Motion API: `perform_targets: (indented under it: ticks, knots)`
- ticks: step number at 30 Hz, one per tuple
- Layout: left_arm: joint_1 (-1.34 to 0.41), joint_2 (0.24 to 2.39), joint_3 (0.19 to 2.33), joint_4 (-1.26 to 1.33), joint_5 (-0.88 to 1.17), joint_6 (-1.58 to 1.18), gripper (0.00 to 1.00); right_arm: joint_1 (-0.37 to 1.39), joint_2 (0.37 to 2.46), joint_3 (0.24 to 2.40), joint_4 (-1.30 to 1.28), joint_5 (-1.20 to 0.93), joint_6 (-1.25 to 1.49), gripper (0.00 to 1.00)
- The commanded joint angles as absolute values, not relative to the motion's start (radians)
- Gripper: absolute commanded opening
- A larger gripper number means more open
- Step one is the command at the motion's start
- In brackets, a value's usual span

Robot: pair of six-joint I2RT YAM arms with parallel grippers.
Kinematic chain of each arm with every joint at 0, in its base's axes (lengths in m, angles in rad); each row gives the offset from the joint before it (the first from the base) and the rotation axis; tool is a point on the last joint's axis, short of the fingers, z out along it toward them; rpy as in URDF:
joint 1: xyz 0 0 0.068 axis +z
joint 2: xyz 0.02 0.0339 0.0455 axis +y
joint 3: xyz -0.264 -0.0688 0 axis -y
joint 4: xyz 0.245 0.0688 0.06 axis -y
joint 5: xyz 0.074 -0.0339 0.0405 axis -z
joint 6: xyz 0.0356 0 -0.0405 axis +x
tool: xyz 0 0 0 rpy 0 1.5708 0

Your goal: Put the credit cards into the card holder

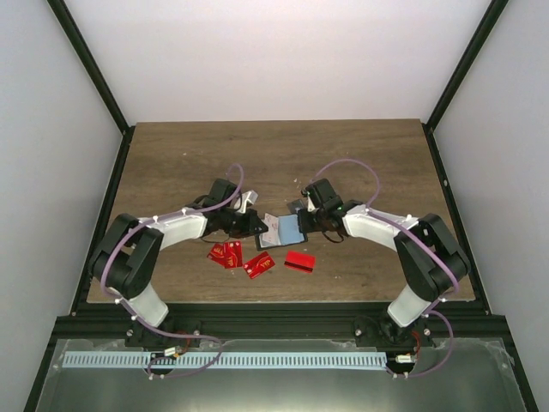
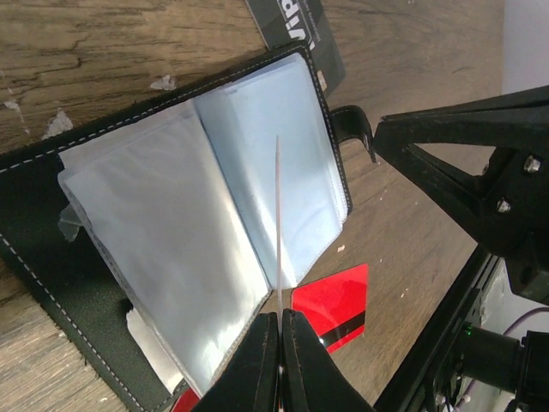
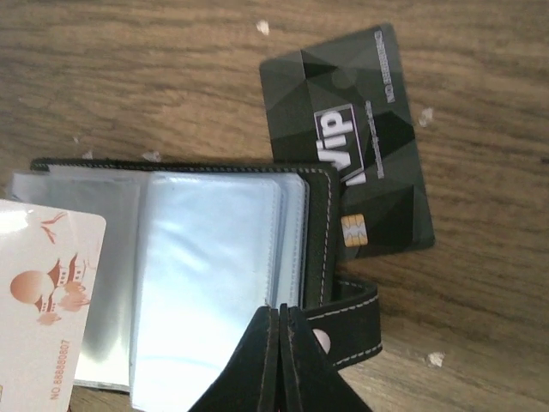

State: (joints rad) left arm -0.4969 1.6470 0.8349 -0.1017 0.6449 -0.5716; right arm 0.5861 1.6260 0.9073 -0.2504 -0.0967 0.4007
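- Table (image 1: pixel 171 163): bare wood lies open on the far side and both flanks. The work sits at mid-table, well away from every edge.
- Left gripper (image 2: pixel 280 316): closed, pinching the white card (image 3: pixel 43 292) by one edge above the open pages.
- Right gripper (image 3: pixel 280 313): fingers pressed together at the holder's strap-side edge, probably steadying it. The two grippers are close, so there is little spare room between them.
- Card holder (image 2: pixel 34 215): lies open between the grippers with its clear sleeves fanned.
- Step in hand: inserting the white card. The next move calls for lining up its free edge with a sleeve mouth, then sliding it in.
- Dark grey card (image 3: pixel 360 146): flat on the table, one corner tucked under the holder's cover.
- Red cards (image 1: pixel 259 264): loose on the table, just nearer the arm bases than the holder.
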Motion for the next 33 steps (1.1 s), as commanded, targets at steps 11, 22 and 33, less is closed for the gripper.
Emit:
perform_targets:
  ticks: [11, 22, 33]
  knots:
    - [-0.490, 1.741, 0.897, -0.151, 0.688, -0.580, 0.04, 0.595, 1.611, 0.857, -0.243, -0.128, 0.404, 0.01]
    - [-0.491, 1.791, 0.915, -0.115, 0.722, -0.599, 0.04, 0.595, 1.598, 0.826, -0.231, -0.147, 0.403, 0.01]
    - [-0.492, 1.838, 0.942, -0.085, 0.739, -0.618, 0.04, 0.595, 1.591, 0.806, -0.213, -0.177, 0.404, 0.01]
